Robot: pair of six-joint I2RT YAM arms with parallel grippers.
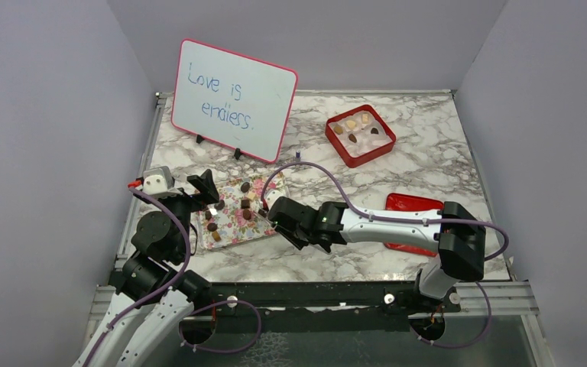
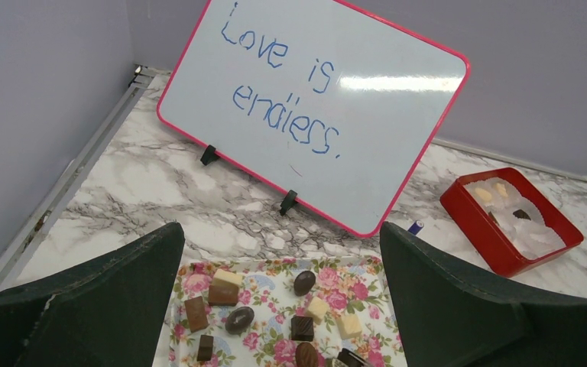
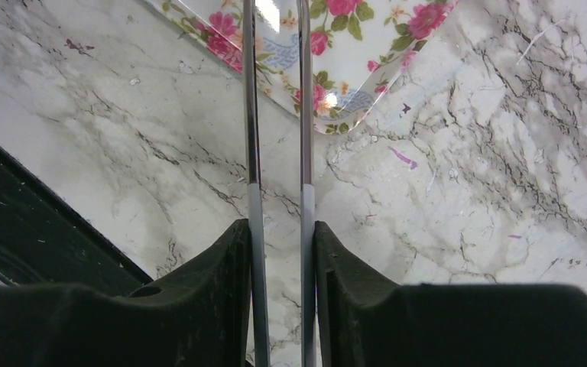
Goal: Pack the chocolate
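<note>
Table: grey-veined marble top [image 1: 428, 153], with grey walls on three sides.
Chocolate: small brown and pale chocolate pieces [image 2: 304, 283] lie on the pink flowered flat tray [image 2: 275, 264]. A few more sit in the red square box with white lining [image 1: 360, 134].
Left gripper [image 2: 281, 229]: wide open and holding nothing. It hangs over the tray's left side, and the pieces lie just ahead and below.
Right gripper [image 3: 279, 245]: squeezed on thin metal tweezers [image 3: 251, 115]. These point over the tray's corner. Their tips are hidden, so I cannot tell if they hold a piece.
Way to the box: it sits well apart, back and to the right. The right arm looks nearer.
Room: bare marble lies between tray and box. The pink-framed whiteboard [image 1: 233, 99] stands behind the tray.
</note>
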